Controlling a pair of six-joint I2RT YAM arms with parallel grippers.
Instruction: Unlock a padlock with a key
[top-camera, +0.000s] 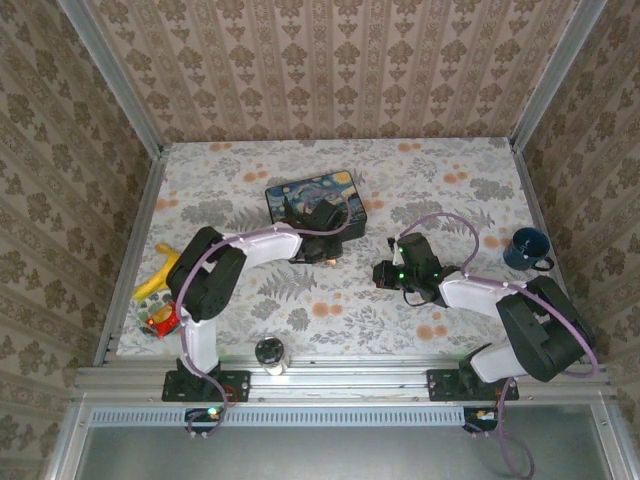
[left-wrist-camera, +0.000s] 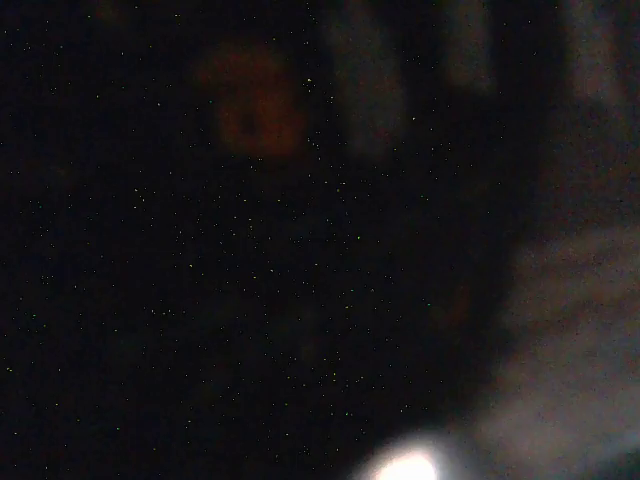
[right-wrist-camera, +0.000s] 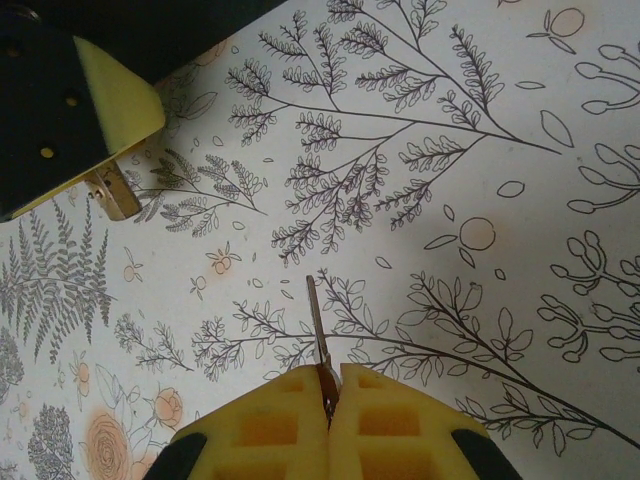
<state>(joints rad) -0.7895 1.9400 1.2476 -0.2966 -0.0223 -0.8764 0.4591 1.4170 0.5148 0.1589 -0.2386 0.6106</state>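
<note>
Right fingers (right-wrist-camera: 310, 415) pinch the key (right-wrist-camera: 316, 320), well apart from the padlock (right-wrist-camera: 110, 190).

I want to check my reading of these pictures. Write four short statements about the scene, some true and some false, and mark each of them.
1. The right arm's yellow fingers are shut on the thin yellowish-metal key. True.
2. The key's tip is already inside the small brass-coloured padlock. False: the tip points out over the floral tablecloth, apart from the padlock.
3. A dark-blue mug stands near the right edge of the table. True.
4. The dark-blue starry-night tin box lies beside the right arm's base. False: it lies around the middle of the table, away from both bases.
</note>
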